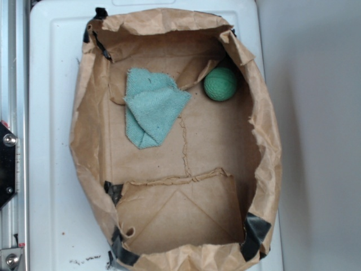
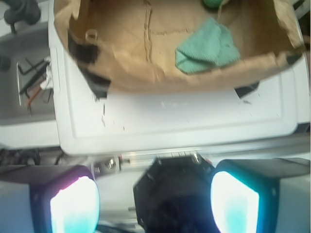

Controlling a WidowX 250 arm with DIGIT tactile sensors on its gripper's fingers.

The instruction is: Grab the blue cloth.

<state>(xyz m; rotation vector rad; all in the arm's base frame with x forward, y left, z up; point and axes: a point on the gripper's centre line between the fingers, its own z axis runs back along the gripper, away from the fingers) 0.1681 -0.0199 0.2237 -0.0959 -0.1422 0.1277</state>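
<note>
The blue cloth (image 1: 151, 107) is a pale teal terry rag, folded over itself, lying on the floor of the brown paper bag tray (image 1: 186, 212) at its upper left. It also shows in the wrist view (image 2: 208, 49) near the bag's near wall. A round dark green knitted ball (image 1: 220, 84) sits to the cloth's right; only its edge shows in the wrist view (image 2: 214, 4). My gripper (image 2: 154, 201) is open and empty, its two pads wide apart, well back from the bag and outside it. It is out of the exterior view.
The bag's crumpled walls (image 1: 265, 147) stand up all round, patched with black tape (image 1: 256, 231). It rests on a white lid (image 1: 51, 141). A metal rail (image 1: 11, 169) runs along the left. Tools lie beside the lid (image 2: 34, 90).
</note>
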